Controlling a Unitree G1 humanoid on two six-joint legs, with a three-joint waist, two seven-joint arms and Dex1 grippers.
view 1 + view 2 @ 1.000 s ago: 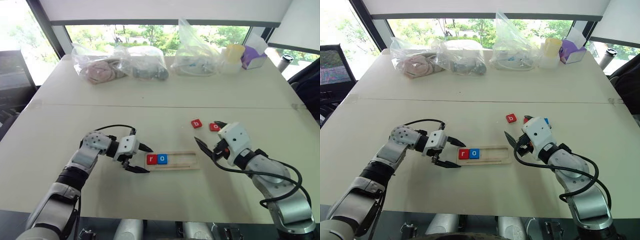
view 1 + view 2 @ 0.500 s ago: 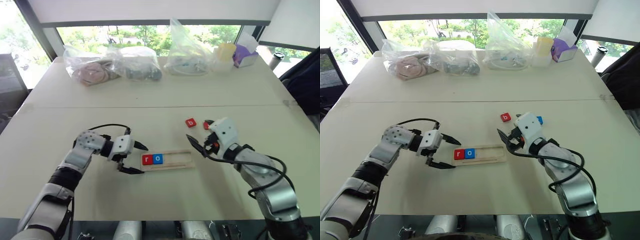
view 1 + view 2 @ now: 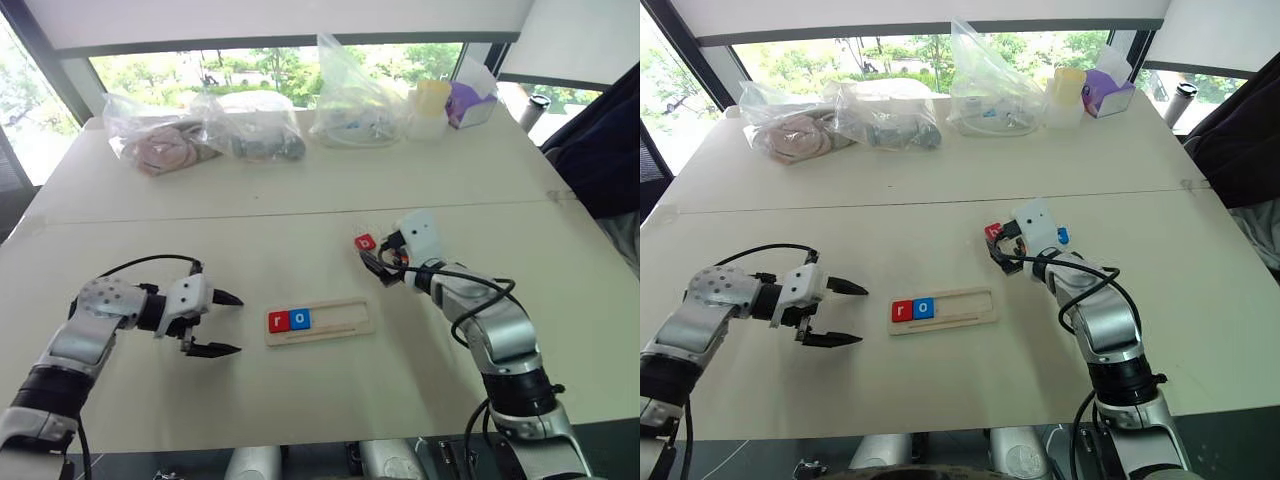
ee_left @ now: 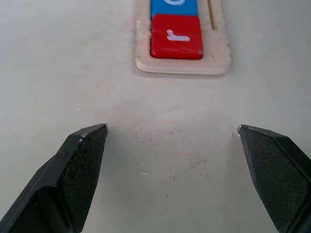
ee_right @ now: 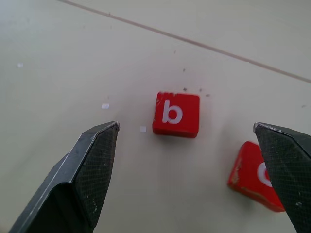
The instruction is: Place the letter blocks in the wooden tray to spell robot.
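Note:
The wooden tray (image 3: 335, 322) lies mid-table with a red "r" block (image 3: 279, 321) and a blue "o" block (image 3: 300, 319) at its left end. My left gripper (image 3: 238, 323) stands open just left of the tray and holds nothing; in its wrist view the "r" block (image 4: 176, 36) lies ahead of the fingers. My right gripper (image 5: 185, 126) is open low over the table, its fingers either side of a red "b" block (image 5: 176, 114). A second red block (image 5: 255, 177) lies beside it, partly behind one finger. A blue block (image 3: 1063, 236) sits behind the right hand.
Along the table's far edge lie clear plastic bags (image 3: 250, 125), a yellow cup (image 3: 430, 100) and a purple box (image 3: 468, 100). A seam (image 3: 200, 215) crosses the tabletop between them and the tray.
My left gripper has drawn back to the left, away from the tray's end, still open. My right gripper has moved forward and down onto the "b" block. The head camera has shifted.

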